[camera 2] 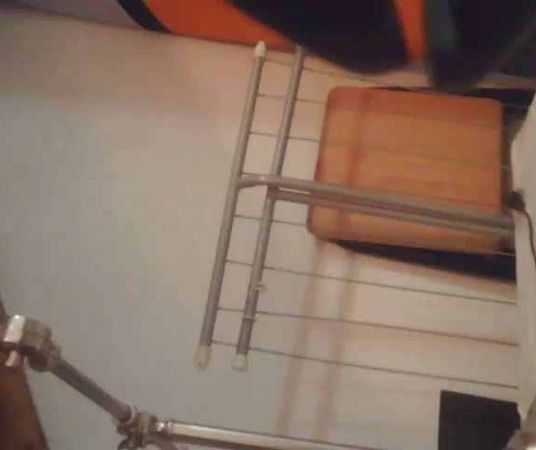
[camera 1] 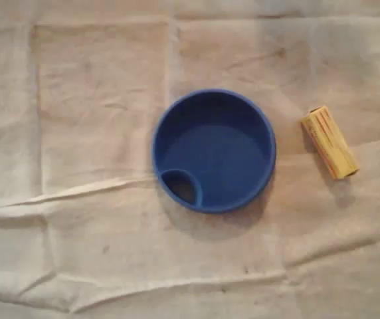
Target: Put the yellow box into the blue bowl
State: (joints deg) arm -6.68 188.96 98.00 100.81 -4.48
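Nearest the overhead camera is the blue bowl [camera 1: 213, 94], empty, in the middle of the cloth-covered counter [camera 1: 90, 133]; the yellow box [camera 1: 329, 143] lies on its side to its right in this view, near but apart from the rim, slanted. You cannot tell from these pictures if the claw is wide or narrow, so open it fully first, turn the wrist to match the slant, and close across the narrow sides at the middle.
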